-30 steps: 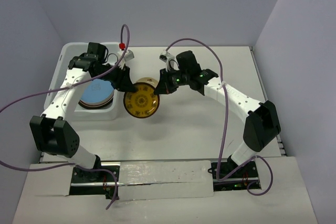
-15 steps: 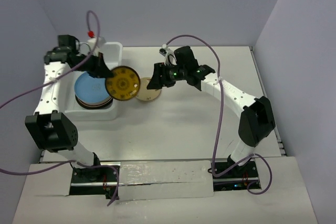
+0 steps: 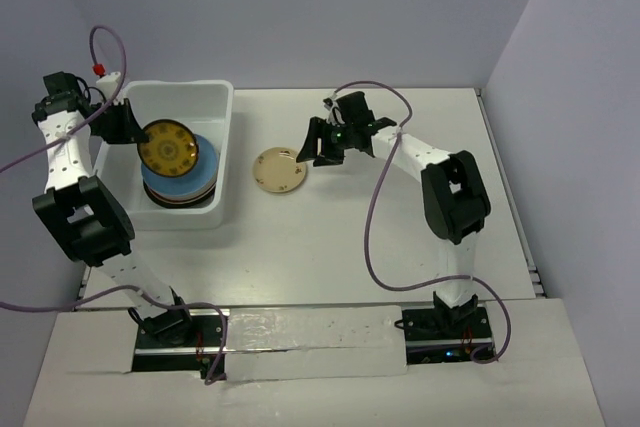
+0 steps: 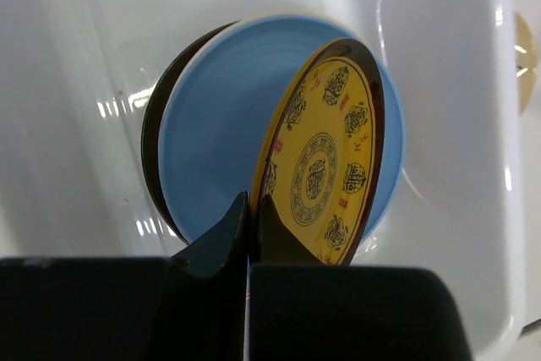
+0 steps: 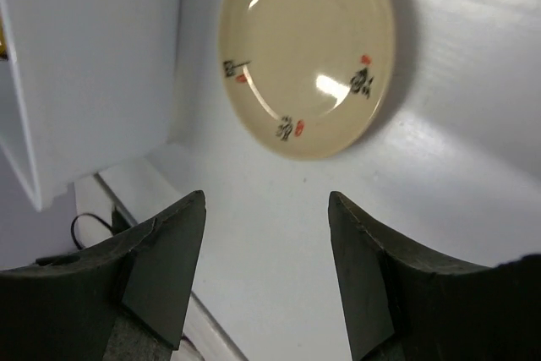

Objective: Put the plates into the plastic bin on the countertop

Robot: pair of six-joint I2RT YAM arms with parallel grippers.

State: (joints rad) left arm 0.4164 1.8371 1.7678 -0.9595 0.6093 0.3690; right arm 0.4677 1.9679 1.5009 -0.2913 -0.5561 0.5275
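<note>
The plastic bin [image 3: 224,162] is sitting at the left of the countertop [image 3: 400,227], a stack topped by a blue plate [image 3: 200,173] lying flat inside it. The dark gold-patterned plate [image 3: 167,147] is hanging tilted on edge directly over that stack, so the set-down spot is lying straight below the left gripper [image 4: 251,226], whose jaws are pinching the plate's rim tight. The small cream plate [image 3: 279,171] is lying flat on the countertop just right of the bin, nearer the right arm, and the right gripper [image 5: 266,234] is hovering just beside it, jaws spread, holding nothing, the plate lying ahead of its fingers.
</note>
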